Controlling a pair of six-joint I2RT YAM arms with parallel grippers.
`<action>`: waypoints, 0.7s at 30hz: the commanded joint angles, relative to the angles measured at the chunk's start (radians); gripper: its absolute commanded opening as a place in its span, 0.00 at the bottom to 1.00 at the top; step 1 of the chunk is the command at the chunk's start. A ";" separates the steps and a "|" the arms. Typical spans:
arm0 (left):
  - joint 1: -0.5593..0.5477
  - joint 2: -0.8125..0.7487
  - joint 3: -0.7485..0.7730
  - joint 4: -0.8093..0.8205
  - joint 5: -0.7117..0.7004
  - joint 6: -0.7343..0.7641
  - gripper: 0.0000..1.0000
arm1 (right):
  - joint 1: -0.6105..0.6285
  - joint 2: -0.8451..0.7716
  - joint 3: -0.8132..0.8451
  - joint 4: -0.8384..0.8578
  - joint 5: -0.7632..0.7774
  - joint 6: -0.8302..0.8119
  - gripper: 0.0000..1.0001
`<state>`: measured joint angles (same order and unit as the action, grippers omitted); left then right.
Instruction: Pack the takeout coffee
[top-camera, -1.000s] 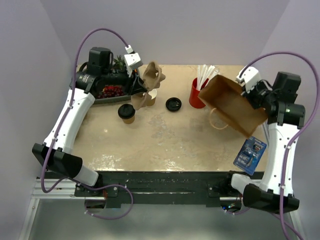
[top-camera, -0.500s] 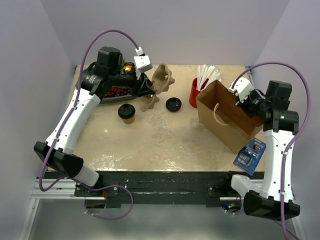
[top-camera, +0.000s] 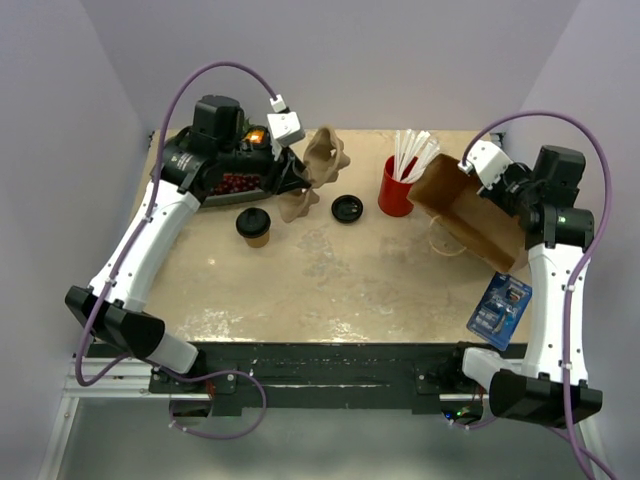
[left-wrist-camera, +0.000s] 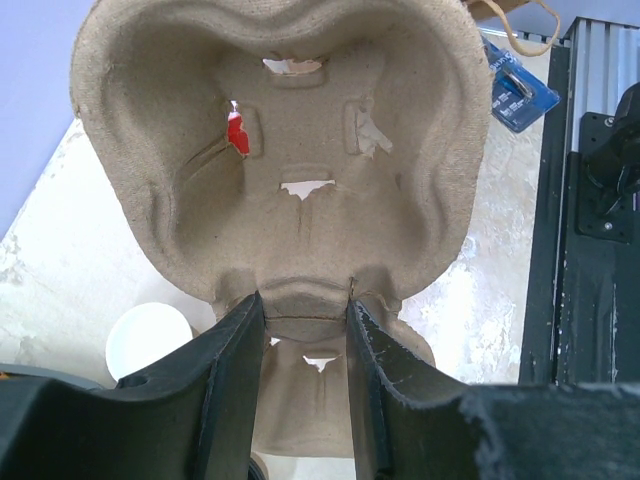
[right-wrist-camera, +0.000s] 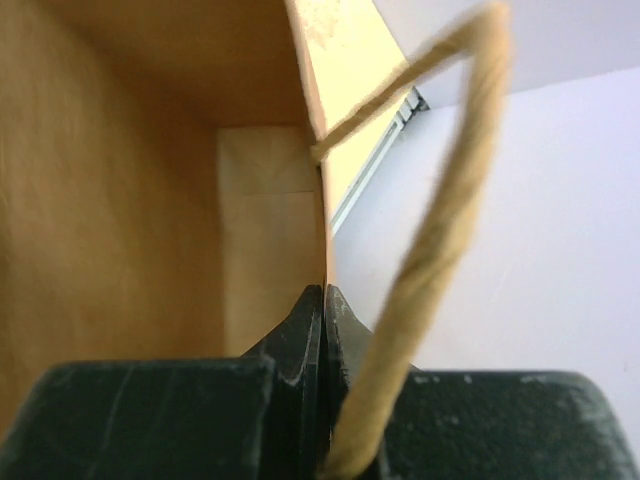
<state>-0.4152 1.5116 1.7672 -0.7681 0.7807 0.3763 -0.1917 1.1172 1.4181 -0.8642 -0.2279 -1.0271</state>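
The takeout coffee (top-camera: 253, 225), a small paper cup with a black lid, stands on the table left of centre, apart from both grippers. My left gripper (top-camera: 291, 176) is shut on the middle ridge of a brown pulp cup carrier (top-camera: 318, 170) and holds it tilted above the table; in the left wrist view the fingers (left-wrist-camera: 303, 300) pinch the carrier (left-wrist-camera: 290, 130). My right gripper (top-camera: 497, 186) is shut on the wall of a brown paper bag (top-camera: 468, 210), which hangs tilted with its mouth towards the left. The right wrist view shows the jaws (right-wrist-camera: 323, 292) closed on the bag's edge (right-wrist-camera: 150, 180).
A loose black lid (top-camera: 347, 208) lies near the centre. A lidless white cup (left-wrist-camera: 148, 340) stands below the carrier. A red cup with white straws (top-camera: 397, 188) stands beside the bag. A dark tray of berries (top-camera: 225, 185) is at the back left. A blue packet (top-camera: 503, 305) lies at the right edge.
The left gripper moved the carrier to the right, then held. The bag went from tilted to upright on the table and is now tilted and lifted again, farther back right.
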 joint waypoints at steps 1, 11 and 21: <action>-0.016 -0.070 -0.046 0.079 0.035 -0.007 0.00 | 0.026 -0.022 -0.013 0.030 -0.083 -0.031 0.00; -0.118 -0.179 -0.216 0.354 -0.066 0.088 0.00 | 0.184 -0.108 -0.149 -0.084 -0.113 0.111 0.00; -0.316 -0.246 -0.386 0.627 -0.159 0.387 0.00 | 0.184 -0.146 -0.073 -0.214 -0.166 0.262 0.00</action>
<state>-0.6731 1.3281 1.4601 -0.3695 0.6571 0.5945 -0.0113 0.9852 1.2755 -1.0103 -0.3382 -0.8616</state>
